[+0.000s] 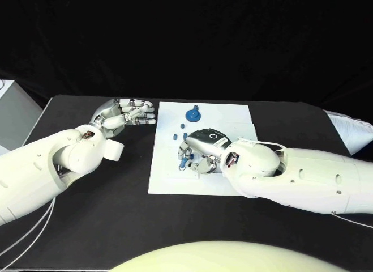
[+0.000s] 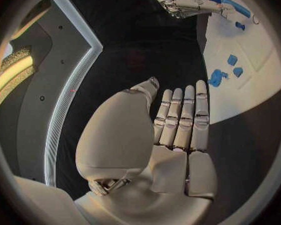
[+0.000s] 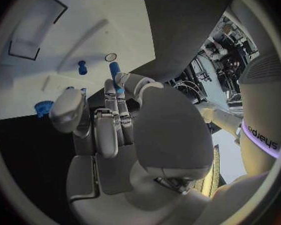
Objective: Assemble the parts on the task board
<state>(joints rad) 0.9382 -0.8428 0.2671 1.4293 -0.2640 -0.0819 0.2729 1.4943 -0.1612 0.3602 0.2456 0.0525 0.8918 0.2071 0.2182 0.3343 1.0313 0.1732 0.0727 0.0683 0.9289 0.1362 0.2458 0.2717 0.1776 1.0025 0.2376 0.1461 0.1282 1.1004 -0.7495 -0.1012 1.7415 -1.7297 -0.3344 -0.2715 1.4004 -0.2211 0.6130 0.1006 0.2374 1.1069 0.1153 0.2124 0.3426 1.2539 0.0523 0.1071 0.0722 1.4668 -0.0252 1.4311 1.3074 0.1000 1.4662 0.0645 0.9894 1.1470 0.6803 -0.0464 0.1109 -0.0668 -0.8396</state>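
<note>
The white task board (image 1: 174,181) lies in the middle of the black table. My right hand (image 1: 201,152) is held well above the board's centre and pinches a blue peg (image 3: 116,70) between thumb and a fingertip (image 3: 110,86); the same peg (image 1: 182,162) pokes out at the hand's left side. A blue gear (image 1: 193,116) lies at the board's far end, with small blue pieces (image 1: 176,136) just nearer. My left hand (image 1: 125,116) hovers off the board's far left corner, fingers straight and side by side, holding nothing (image 2: 172,145).
The board (image 3: 115,15) has a rectangular recess (image 3: 34,35), a small black circle (image 3: 110,57) and a short blue peg (image 3: 82,67) near the right hand's fingers. A pale box (image 1: 7,113) stands at the table's left edge.
</note>
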